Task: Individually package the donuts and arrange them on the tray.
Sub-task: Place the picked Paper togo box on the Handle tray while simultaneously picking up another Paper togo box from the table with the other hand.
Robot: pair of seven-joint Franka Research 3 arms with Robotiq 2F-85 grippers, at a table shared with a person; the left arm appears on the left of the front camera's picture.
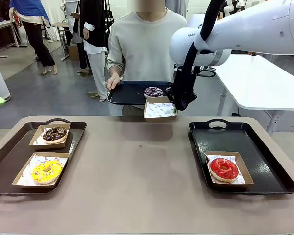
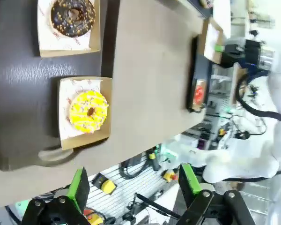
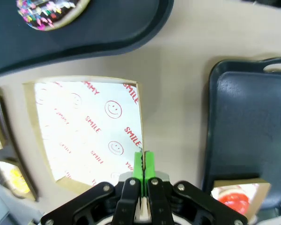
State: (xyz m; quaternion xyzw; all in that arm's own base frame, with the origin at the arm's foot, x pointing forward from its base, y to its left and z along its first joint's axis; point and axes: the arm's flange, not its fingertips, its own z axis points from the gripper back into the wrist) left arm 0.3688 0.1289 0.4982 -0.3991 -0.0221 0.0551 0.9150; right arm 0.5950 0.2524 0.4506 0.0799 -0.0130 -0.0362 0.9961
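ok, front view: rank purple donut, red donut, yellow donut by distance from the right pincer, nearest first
1. purple donut, on the person's tray beside the right pincer.
2. red donut, in its box on the right tray.
3. yellow donut, left tray, near corner.

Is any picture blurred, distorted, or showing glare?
Front view: sharp, soft shadows beneath the trays, light sheen on the right tray. Left wrist view: tilted sideways, background smeared, yellow donut clear. Right wrist view: wide-angle bending at the edges, paper-lined box sharp.
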